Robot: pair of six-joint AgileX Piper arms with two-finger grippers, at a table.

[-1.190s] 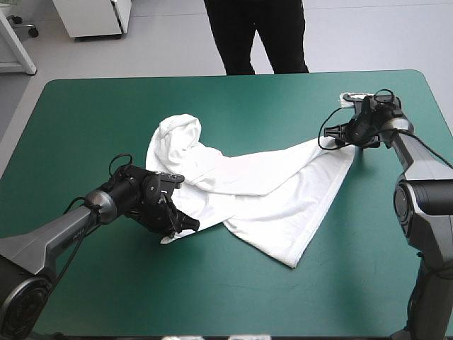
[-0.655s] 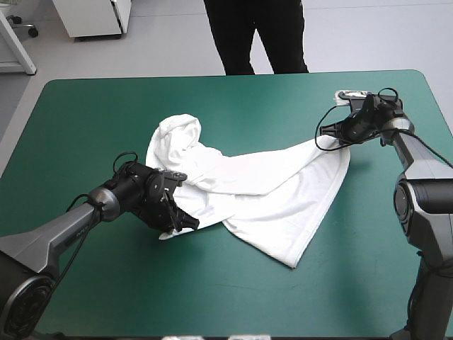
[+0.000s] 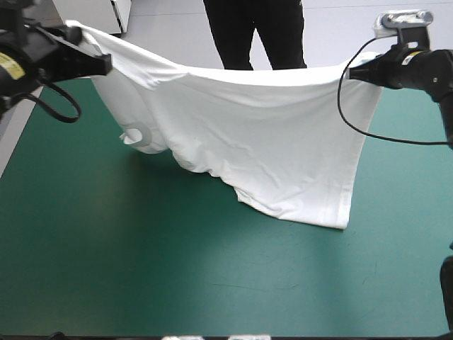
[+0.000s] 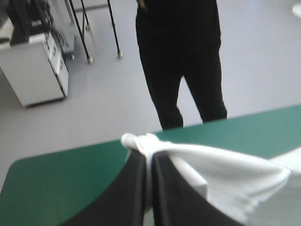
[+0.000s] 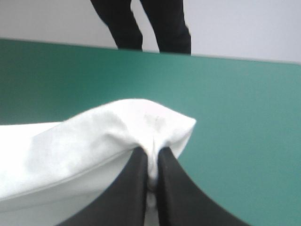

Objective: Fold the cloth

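High view. The T-shirt (image 3: pixel 248 134) is lifted off the tabletop (image 3: pixel 141 276) and hangs like a sheet between the two arms. Its upper edge is stretched across near the far edge. The left jaws hold one upper corner toward the far left, and the right jaws hold the other toward the far right. The cloth hangs unevenly: there is a rolled bunch below the left hold, and the longest corner drops down on the right side. I cannot tell whether that corner touches the cover or hangs just above it.

Left wrist view. The left jaws are clenched on a small knot of T-shirt (image 4: pixel 141 141), with only a little fabric showing past the tips. Risk: with so little fabric held, more tension along the upper edge could pull the corner out and drop that side.

Right wrist view. The right jaws are clenched on a pinched fold of T-shirt (image 5: pixel 155 125), and this hold looks somewhat deeper. Risk: if the shirt is lowered with the bunch on the left side not shaken out, the layers would probably land creased or doubled, and the fold would come out crooked. The low corner could also drag and tuck under.

Containers: none in any view, so no contents to record.
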